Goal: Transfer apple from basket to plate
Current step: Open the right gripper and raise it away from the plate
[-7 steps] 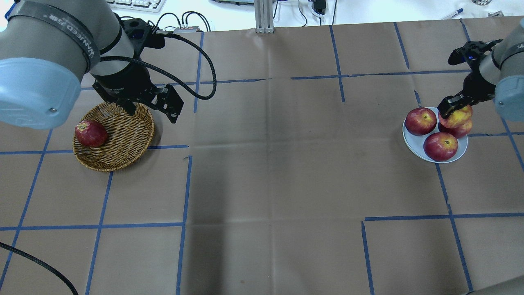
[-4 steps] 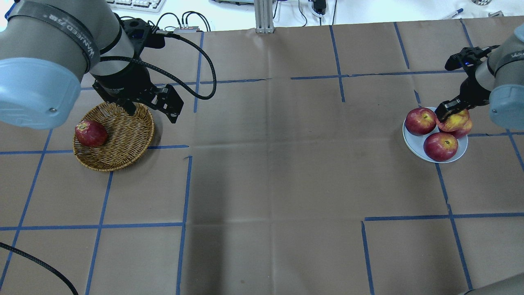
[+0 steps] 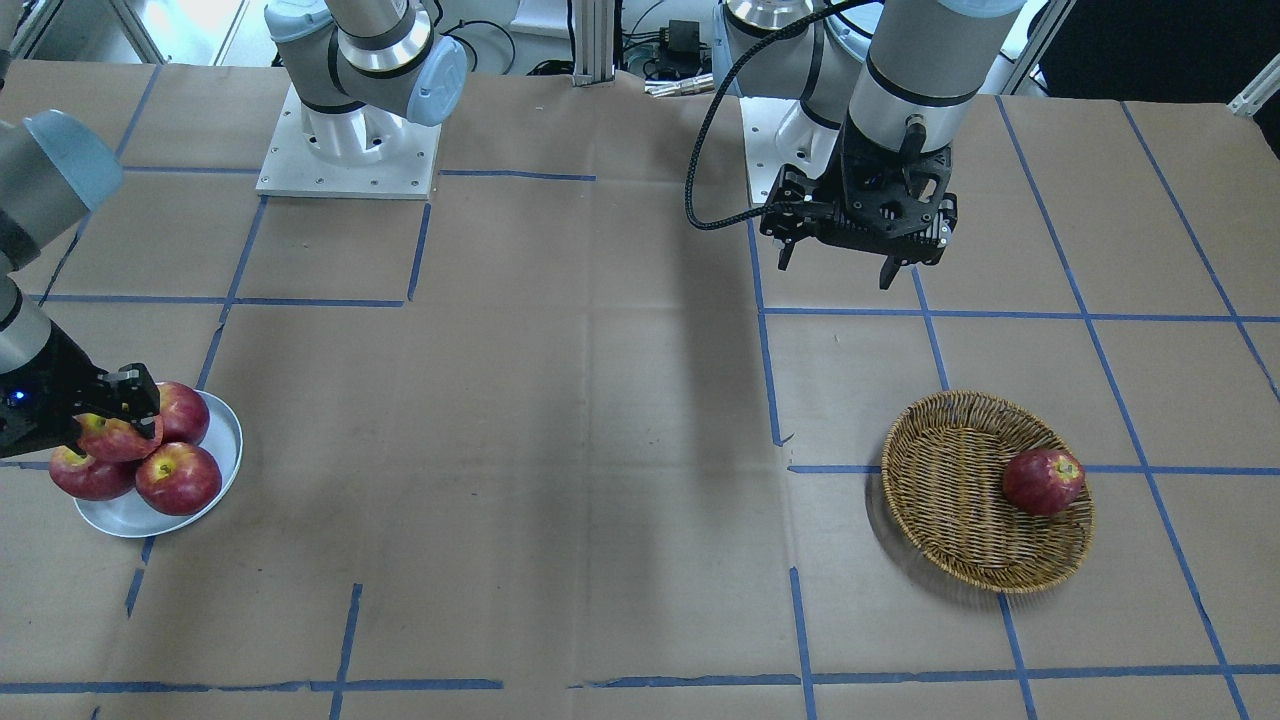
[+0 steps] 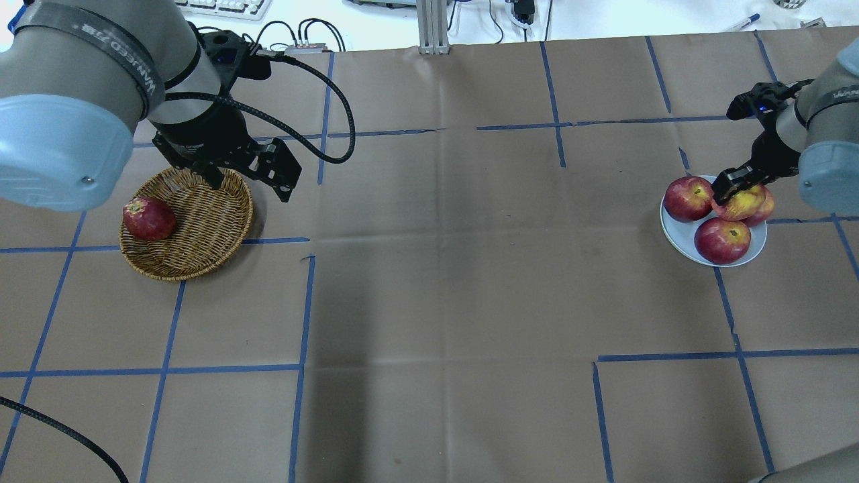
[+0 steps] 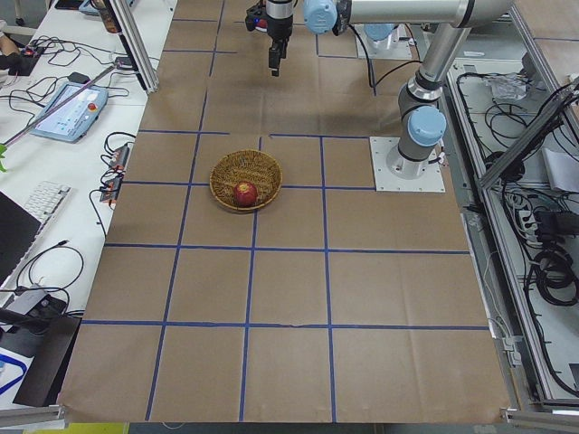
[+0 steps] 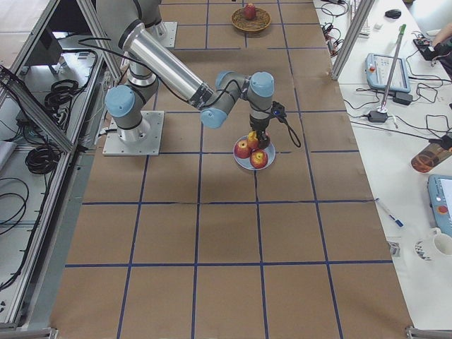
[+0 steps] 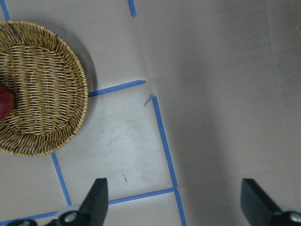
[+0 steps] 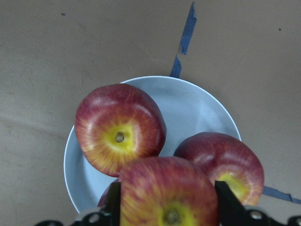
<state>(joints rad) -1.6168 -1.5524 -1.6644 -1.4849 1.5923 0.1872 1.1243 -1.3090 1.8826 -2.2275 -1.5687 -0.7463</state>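
The right gripper (image 4: 737, 194) clamps the apple (image 4: 746, 205) over the plate's (image 4: 673, 235) far half. Three red apples (image 4: 689, 198) lie on the plate, at its left, its near edge and its right. Whether the apple touches them is unclear. Far left of the plate sits the basket (image 4: 201, 231) holding a dark apple (image 4: 149, 219). The left gripper (image 4: 249, 184) hangs over the table on the basket's plate side, jaws spread, empty.
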